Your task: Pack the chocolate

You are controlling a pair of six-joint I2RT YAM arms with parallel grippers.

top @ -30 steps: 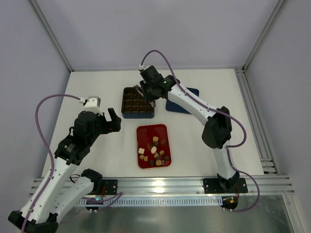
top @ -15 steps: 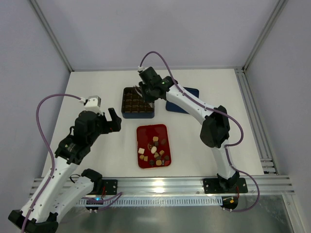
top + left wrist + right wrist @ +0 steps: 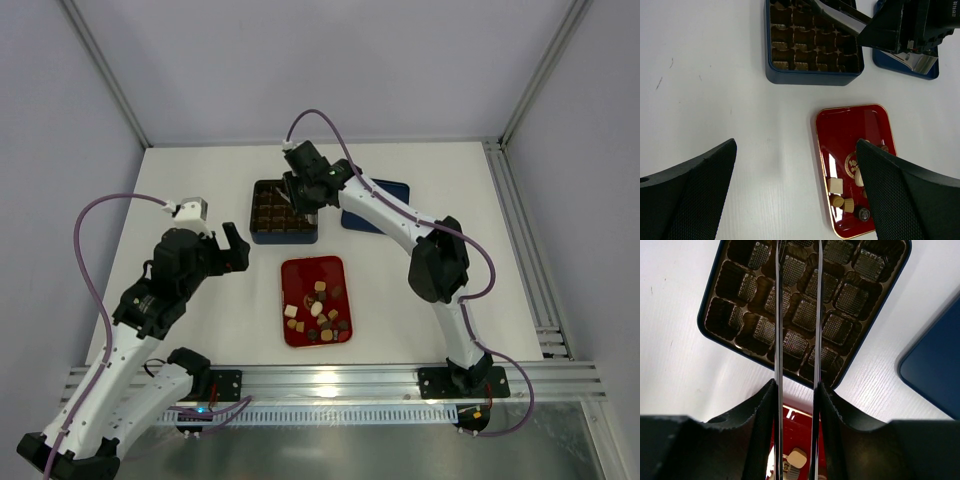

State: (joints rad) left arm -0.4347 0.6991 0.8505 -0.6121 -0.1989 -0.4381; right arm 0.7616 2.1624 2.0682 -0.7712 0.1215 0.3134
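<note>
The chocolate lies as several tan, cream and dark pieces at the near end of the red tray; a cream square shows in the left wrist view. The dark blue box with its brown grid insert sits behind the tray. My right gripper hovers over the box, its two thin metal blades parallel and apart, nothing seen between them. My left gripper hangs wide open over bare table left of the tray, holding nothing.
A dark blue lid lies right of the box, partly under my right arm. Grey walls and aluminium rails border the white table. My right arm stretches across the space behind the tray.
My right gripper has shifted slightly left and lower over the box, and its blades have parted a little. The left arm has not moved.
</note>
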